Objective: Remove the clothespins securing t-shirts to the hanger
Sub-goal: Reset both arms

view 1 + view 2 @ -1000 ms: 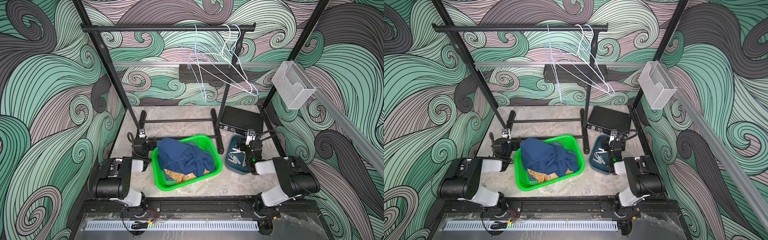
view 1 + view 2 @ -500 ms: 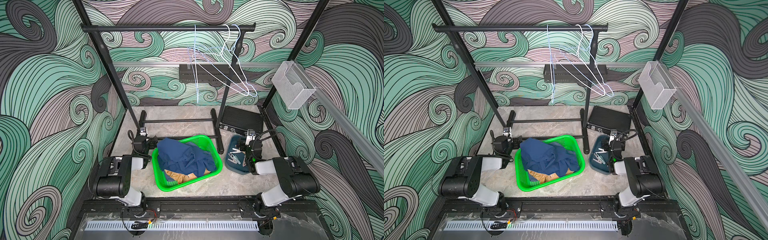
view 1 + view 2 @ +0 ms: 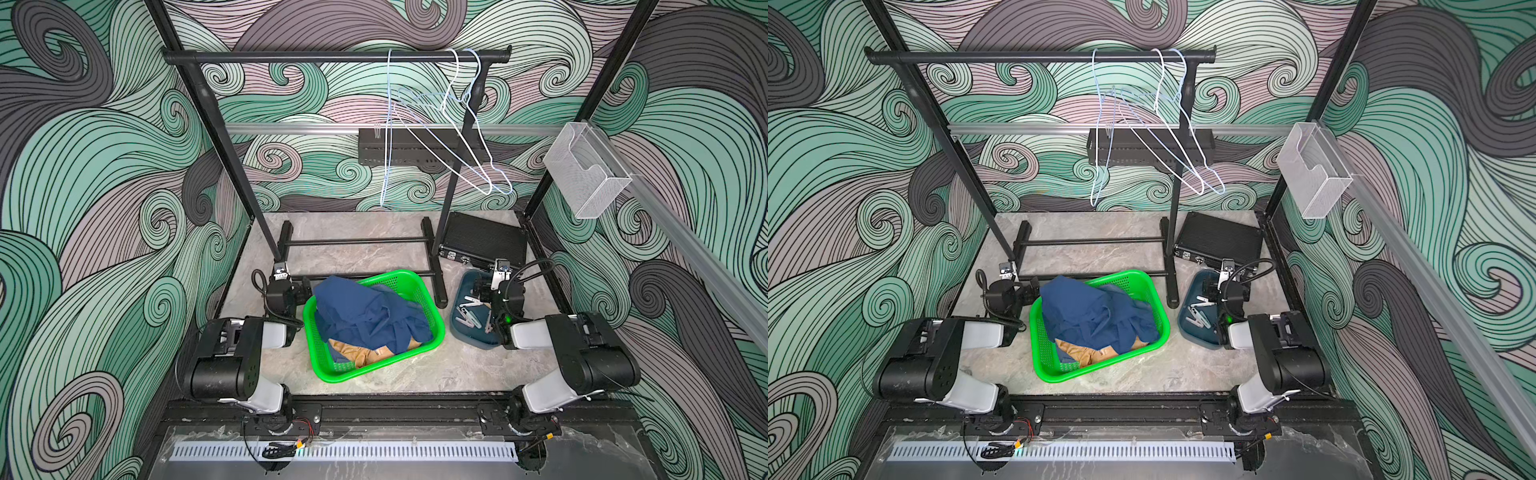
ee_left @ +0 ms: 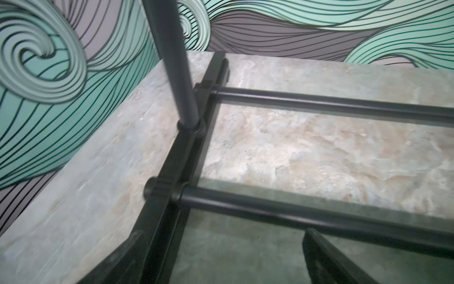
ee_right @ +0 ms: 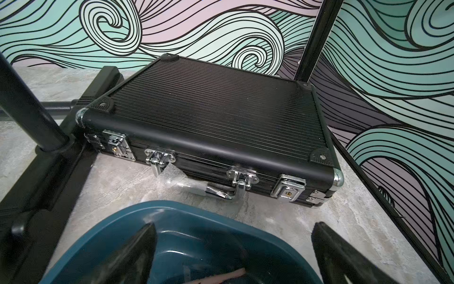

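Three bare wire hangers (image 3: 440,137) (image 3: 1154,137) hang on the black rack's top bar. The t-shirts lie heaped in a green basket (image 3: 376,371): dark blue cloth (image 3: 365,311) on top, a tan one (image 3: 359,352) beneath. Several pale clothespins (image 3: 467,316) (image 3: 1198,316) lie in a dark blue tray (image 3: 471,341); a pink clothespin (image 5: 228,275) shows in the right wrist view. My left gripper (image 4: 221,248) is open and empty, low over the rack's foot bars. My right gripper (image 5: 233,236) is open and empty over the tray's far end.
The rack's black base bars (image 3: 353,242) and uprights stand behind the basket. A black ribbed case (image 3: 482,241) (image 5: 211,118) lies at the back right. A clear wall bin (image 3: 586,170) hangs on the right rail.
The light blue hanger has swung and turned almost edge-on. The left arm has shifted slightly; its wrist view is blurred. The right arm has not moved.
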Motion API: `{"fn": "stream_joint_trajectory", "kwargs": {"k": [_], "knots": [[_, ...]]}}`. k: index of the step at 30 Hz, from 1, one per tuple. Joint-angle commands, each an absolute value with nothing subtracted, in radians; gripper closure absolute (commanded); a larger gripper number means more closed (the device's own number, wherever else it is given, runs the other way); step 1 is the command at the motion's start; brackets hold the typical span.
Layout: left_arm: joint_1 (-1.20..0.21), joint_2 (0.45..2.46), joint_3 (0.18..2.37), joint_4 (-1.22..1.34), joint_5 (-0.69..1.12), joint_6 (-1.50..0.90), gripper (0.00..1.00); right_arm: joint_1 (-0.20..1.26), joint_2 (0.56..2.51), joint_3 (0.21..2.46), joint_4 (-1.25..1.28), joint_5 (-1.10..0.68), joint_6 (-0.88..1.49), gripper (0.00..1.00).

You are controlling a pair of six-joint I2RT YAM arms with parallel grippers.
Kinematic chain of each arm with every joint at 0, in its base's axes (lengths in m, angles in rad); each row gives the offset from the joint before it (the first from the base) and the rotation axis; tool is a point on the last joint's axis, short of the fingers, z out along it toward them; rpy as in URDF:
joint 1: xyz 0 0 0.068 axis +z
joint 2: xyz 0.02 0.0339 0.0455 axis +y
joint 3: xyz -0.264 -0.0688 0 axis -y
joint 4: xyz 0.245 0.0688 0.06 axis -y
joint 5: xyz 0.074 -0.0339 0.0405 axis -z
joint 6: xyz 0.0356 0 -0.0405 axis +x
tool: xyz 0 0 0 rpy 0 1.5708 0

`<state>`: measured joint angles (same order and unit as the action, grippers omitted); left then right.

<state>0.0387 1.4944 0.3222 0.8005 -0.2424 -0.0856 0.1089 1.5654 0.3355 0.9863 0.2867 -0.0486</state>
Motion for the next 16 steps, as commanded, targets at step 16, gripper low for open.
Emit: {"fn": "stream_joint_trajectory", "kwargs": {"k": [16], "knots": [[0.023, 1.511, 0.426, 0.735, -0.336, -0.114, 0.01, 0.054, 1.558, 0.377, 0.940, 0.170, -0.020, 0.01]]}}
